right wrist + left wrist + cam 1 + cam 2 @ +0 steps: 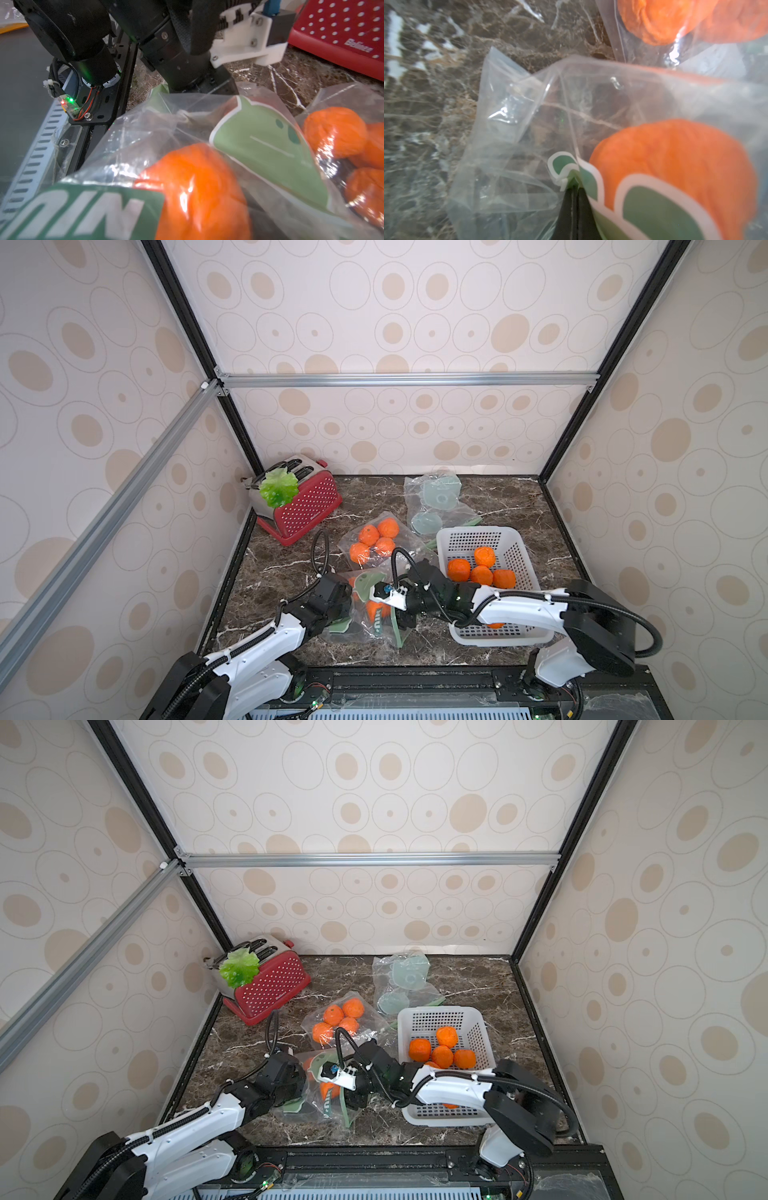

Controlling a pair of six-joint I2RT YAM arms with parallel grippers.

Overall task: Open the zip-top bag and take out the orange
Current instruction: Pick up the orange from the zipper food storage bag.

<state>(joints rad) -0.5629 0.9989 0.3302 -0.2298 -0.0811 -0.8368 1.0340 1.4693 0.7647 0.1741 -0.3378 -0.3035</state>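
Observation:
The zip-top bag (pixel 362 634), clear with green print, lies near the table's front between my two arms. An orange (pixel 376 608) shows inside it. My left gripper (pixel 574 187) is shut on a printed edge of the zip-top bag (pixel 529 128), with the orange (pixel 675 158) just beyond that edge. My right gripper (pixel 401 624) points down into the bag from the right. In the right wrist view the orange (pixel 197 187) fills the spot where its jaws stand, glare from the bag film (pixel 268 143) lies over it, and the fingers are hidden.
A second bag holding several oranges (pixel 374 541) lies just behind. A white basket (pixel 469 536) with several oranges (pixel 484 558) stands to the right, under my right arm. Empty clear bags (pixel 436 497) lie at the back. A red toaster (pixel 307 508) with a lettuce leaf (pixel 278 488) sits back left.

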